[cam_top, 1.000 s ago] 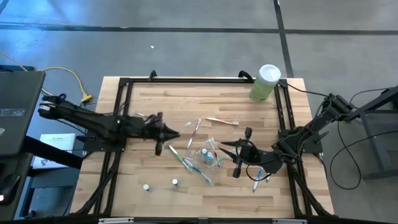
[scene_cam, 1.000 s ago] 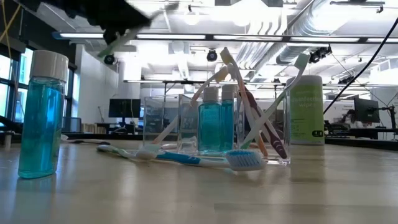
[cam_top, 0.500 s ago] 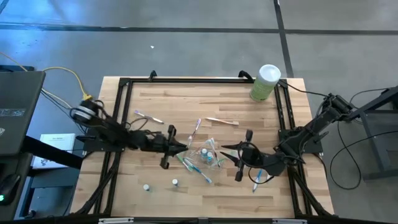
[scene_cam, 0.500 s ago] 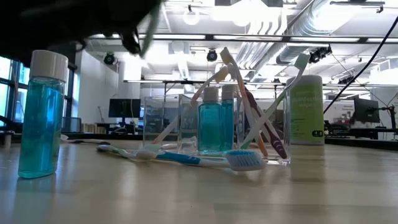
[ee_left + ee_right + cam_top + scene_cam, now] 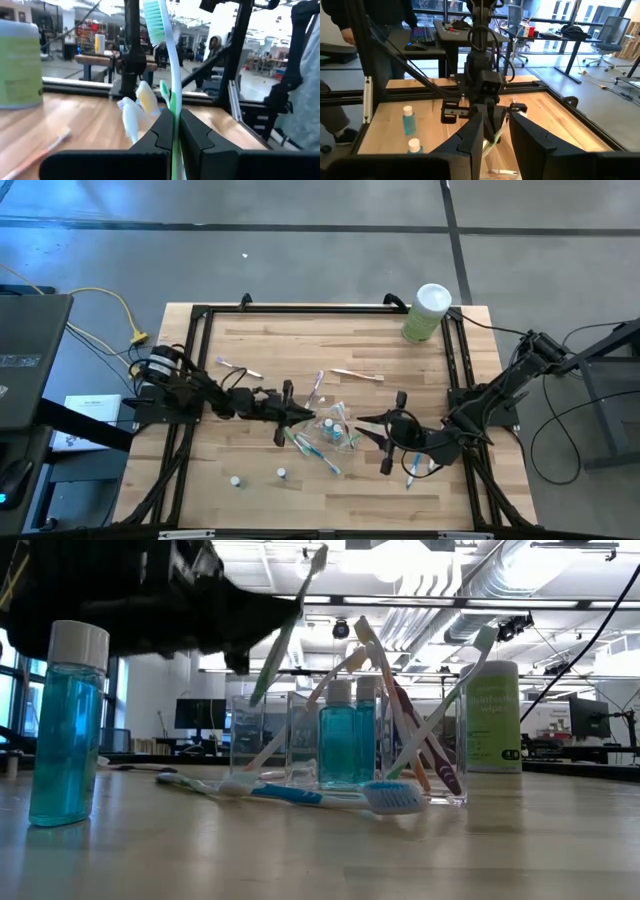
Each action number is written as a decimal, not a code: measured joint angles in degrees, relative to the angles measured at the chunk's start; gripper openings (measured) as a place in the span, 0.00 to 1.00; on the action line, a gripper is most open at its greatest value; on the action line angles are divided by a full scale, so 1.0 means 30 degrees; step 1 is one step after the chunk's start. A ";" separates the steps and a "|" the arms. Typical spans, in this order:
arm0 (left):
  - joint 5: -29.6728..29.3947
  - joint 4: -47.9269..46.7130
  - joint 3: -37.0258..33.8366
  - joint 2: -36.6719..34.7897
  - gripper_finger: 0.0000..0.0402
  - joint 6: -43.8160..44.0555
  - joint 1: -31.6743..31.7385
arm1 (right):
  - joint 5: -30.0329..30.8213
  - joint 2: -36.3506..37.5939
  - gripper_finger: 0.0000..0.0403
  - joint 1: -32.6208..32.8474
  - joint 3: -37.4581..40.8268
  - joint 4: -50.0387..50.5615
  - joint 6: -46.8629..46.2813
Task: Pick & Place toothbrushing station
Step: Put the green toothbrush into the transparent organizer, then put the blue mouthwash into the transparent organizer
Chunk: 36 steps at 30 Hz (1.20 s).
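The clear plastic cup stands mid-table with several toothbrushes leaning in it and teal bottles at it. Loose toothbrushes lie around it, a blue one in front. My left gripper is just left of the cup, shut on a green toothbrush. That brush also shows in the low view. My right gripper is open and empty on the cup's right side, and its own wrist view shows the gap between its fingers. My left gripper pinches the green toothbrush's handle between its two fingers. The fingers come about level from the table's left and lie across the handle. The brush is lifted clear of the table and stands tilted, its bristle head up above the fingers.
A tall pale-green canister stands at the far right corner. Two small white-capped bottles stand near the front edge. A tan toothbrush and another toothbrush lie farther back, and a blue one lies by my right gripper. A black frame rims the table.
My left gripper has gone toward the table's right edge, up to the cup, and come lower, carrying the green toothbrush clear of the table. The brush now stands more upright, head up. My right gripper has stayed about where it was.
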<state>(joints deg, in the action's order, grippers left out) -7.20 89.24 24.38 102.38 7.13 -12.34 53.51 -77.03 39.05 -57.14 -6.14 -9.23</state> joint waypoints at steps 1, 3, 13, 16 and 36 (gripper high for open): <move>0.0000 0.0161 0.0027 0.0242 0.01 0.0039 0.0000 | -0.0010 0.0000 0.22 0.0005 0.0000 -0.0019 -0.0014; 0.0006 0.0147 -0.0039 0.0681 0.01 0.0185 0.0000 | -0.0071 -0.0007 0.22 0.0007 0.0000 -0.0005 -0.0045; -0.0001 0.0100 -0.0100 0.2035 0.03 0.0884 -0.0340 | -0.0564 -0.0007 0.22 0.0007 0.0000 -0.0002 0.0074; -0.0056 -0.0199 -0.0278 0.2057 0.05 0.0717 -0.0494 | -0.0956 -0.0007 0.22 0.0007 0.0000 0.0031 0.0101; -0.1317 -0.4797 -0.0423 -0.1054 0.26 0.0673 -0.1317 | -0.3283 -0.0087 0.44 -0.0036 0.0000 0.0094 -0.0871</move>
<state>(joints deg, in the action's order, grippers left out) -11.15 74.84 23.11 99.22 9.15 -16.29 43.66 -77.30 38.94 -57.14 -5.86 -11.84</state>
